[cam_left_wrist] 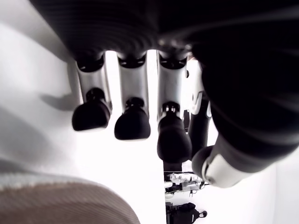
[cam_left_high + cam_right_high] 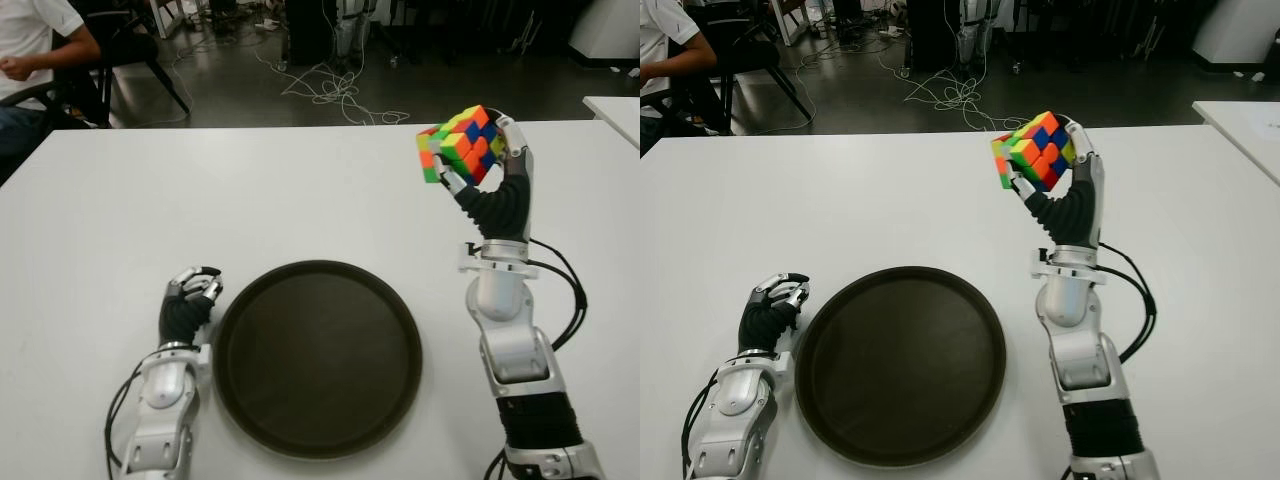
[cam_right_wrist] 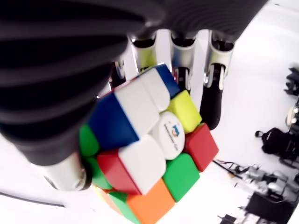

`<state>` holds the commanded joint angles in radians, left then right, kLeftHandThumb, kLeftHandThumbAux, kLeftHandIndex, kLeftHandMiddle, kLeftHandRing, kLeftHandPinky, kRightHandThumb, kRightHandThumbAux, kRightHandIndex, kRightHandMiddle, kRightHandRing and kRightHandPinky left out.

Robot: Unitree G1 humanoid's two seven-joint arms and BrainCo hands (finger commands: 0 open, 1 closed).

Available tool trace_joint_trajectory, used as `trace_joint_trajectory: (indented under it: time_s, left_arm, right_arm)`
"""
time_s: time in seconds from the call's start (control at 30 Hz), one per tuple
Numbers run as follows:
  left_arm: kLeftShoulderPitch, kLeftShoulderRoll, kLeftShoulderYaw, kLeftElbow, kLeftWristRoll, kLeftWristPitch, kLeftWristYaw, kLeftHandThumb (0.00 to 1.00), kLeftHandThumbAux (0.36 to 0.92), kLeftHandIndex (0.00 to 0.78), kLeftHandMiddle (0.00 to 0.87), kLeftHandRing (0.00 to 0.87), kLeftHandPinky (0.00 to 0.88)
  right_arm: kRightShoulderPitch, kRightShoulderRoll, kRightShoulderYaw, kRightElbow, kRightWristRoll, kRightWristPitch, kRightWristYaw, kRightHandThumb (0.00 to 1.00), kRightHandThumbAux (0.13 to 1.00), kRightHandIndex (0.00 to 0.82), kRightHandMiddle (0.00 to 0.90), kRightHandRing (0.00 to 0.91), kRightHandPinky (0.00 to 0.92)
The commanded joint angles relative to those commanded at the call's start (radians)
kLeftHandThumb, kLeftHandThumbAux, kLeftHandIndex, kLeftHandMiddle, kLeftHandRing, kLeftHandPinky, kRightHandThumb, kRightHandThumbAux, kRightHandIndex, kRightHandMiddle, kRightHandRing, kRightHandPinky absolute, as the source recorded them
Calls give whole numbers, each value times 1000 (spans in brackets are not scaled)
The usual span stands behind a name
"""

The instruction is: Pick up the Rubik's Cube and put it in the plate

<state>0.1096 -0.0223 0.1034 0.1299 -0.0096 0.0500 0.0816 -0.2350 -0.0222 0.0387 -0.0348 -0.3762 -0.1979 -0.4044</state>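
Right wrist view is showing your right hand (image 2: 490, 165) grasping the Rubik's Cube (image 2: 458, 143), tilted, lifted clear of the table (image 2: 120, 200). You are still needing to carry it over the plate (image 2: 318, 357) and release; your left hand (image 2: 188, 300), just left of the plate, is curling loosely around nothing.

silver forearms, black ribbed wrists, black cables, black-tipped fingers (image 1: 133, 123)

I'm working in a robotics lab or workshop; my white table (image 2: 120, 200) stands on a dark concrete floor (image 2: 240, 90) strewn with loose cables (image 2: 335, 90); a seated person (image 2: 30, 50) waits nearby, with black equipment stands (image 2: 310, 30) behind.
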Motion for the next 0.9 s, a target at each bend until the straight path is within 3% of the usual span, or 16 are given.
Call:
trace_joint_trajectory:
  time_s: [0.3, 0.43, 0.5, 0.7, 0.9]
  left_arm:
    - [-1, 0, 2, 3, -2, -1, 0, 709, 704, 444, 810, 818, 812]
    - [0, -2, 1, 1, -1, 0, 0, 709, 705, 444, 809, 818, 809]
    - [0, -2, 0, 1, -1, -1, 0, 709, 705, 444, 808, 818, 807]
    - [5, -2, -6, -5, 4, 0, 1, 709, 705, 444, 805, 814, 802]
    - [6, -7, -6, -11, 6, 13, 9, 709, 705, 444, 804, 814, 803]
  right_arm:
    - [2, 23, 19, -20, -11, -4, 11, 701, 718, 441, 829, 838, 835]
    - [32, 38, 96, -35, -52, 4, 45, 701, 718, 441, 814, 825, 816]
    - [37, 37, 106, -36, -57, 5, 53, 701, 719, 441, 810, 822, 813]
    - [72, -9, 181, -90, -24, 49, 237, 697, 720, 441, 817, 825, 820]
    - [83, -47, 218, -188, -27, 179, 412, 692, 722, 440, 824, 832, 827]
